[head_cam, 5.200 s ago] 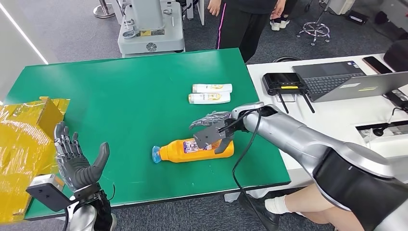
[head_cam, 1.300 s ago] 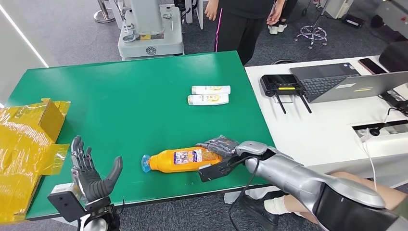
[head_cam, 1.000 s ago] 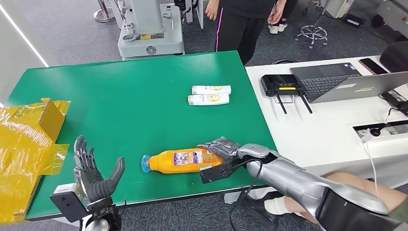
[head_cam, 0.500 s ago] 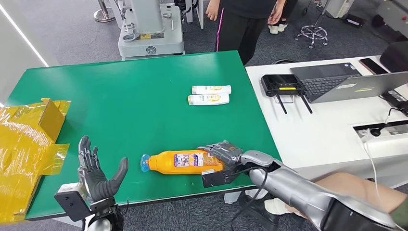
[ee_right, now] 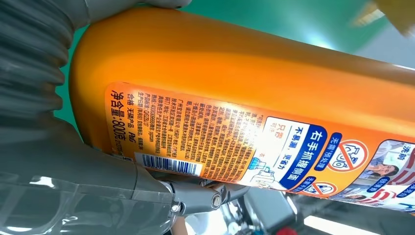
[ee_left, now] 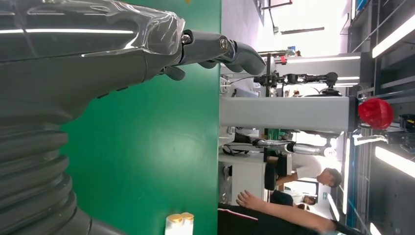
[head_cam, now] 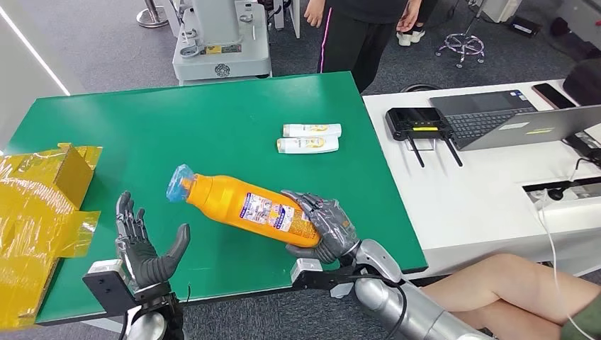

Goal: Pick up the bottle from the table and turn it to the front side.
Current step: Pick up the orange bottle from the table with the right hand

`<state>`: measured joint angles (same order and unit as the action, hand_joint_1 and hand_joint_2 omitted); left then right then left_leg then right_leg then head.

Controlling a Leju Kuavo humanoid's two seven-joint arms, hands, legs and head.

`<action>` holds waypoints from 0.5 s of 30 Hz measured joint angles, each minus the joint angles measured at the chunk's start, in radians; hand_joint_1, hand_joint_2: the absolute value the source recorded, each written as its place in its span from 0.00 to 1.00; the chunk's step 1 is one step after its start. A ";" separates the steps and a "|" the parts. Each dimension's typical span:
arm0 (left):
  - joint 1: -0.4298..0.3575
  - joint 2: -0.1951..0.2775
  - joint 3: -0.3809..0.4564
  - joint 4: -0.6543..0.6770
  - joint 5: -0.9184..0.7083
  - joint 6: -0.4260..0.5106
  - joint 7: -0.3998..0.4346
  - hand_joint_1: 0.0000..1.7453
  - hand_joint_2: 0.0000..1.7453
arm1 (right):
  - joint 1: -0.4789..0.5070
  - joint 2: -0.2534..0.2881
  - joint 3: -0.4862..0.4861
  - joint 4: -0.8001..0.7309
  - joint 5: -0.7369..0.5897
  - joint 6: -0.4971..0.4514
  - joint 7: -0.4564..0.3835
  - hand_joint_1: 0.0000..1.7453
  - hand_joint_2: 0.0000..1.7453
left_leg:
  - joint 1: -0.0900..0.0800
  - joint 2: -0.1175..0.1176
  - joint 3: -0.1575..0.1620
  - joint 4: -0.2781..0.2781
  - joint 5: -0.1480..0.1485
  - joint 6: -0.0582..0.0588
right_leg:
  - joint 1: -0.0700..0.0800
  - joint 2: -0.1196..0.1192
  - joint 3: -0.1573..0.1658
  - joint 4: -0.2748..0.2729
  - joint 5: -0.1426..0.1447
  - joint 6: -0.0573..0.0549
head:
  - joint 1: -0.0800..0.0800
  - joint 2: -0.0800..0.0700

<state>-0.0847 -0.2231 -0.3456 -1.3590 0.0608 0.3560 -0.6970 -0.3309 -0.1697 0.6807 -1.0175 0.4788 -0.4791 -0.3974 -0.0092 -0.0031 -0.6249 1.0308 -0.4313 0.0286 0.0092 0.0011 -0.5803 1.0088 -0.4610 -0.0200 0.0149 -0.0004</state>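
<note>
My right hand (head_cam: 327,228) grips the base end of a large orange bottle (head_cam: 244,205) and holds it above the green table (head_cam: 212,127). The bottle is tilted, its blue cap (head_cam: 178,183) raised toward the left. Its printed back label with small text and a barcode (ee_right: 215,142) faces the head and right wrist cameras. In the right wrist view the orange bottle (ee_right: 254,63) lies across my right hand (ee_right: 63,161). My left hand (head_cam: 145,249) stands upright and open near the table's front left edge, apart from the bottle. The left wrist view looks past the left hand (ee_left: 98,54) over the table.
Two small white tubes (head_cam: 310,138) lie side by side toward the far right of the table. Yellow wrapped packaging (head_cam: 39,212) sits at the left edge. A white desk (head_cam: 489,177) with a laptop and a router adjoins on the right. A person (head_cam: 361,28) stands beyond the table.
The right hand has lifted the bottle off the table and swung its cap end up toward the left. The left hand has stayed open in about the same place.
</note>
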 joint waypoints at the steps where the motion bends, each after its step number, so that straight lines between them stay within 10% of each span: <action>1: -0.005 0.000 0.000 0.002 -0.002 0.006 0.000 0.00 1.00 | 0.005 0.014 -0.007 -0.002 -0.014 -0.010 -0.014 1.00 1.00 | 0.000 0.000 0.000 0.000 0.000 0.000 | 0.000 0.000 0.000 0.000 0.000 0.000 | 0.000 0.000; 15: -0.048 0.012 0.010 0.029 -0.042 -0.006 0.005 0.00 1.00 | 0.016 0.124 -0.063 0.010 -0.051 -0.067 -0.083 1.00 1.00 | 0.000 0.000 -0.001 0.000 0.000 0.000 | 0.000 -0.001 -0.001 0.000 0.000 0.000 | 0.000 0.000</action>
<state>-0.1329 -0.2111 -0.3351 -1.3297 0.0192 0.3496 -0.6915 -0.3146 -0.0461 0.6174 -1.0078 0.4276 -0.5465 -0.4805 -0.0094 -0.0034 -0.6256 1.0309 -0.4310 0.0288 0.0090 0.0006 -0.5808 1.0089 -0.4609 -0.0200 0.0149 -0.0004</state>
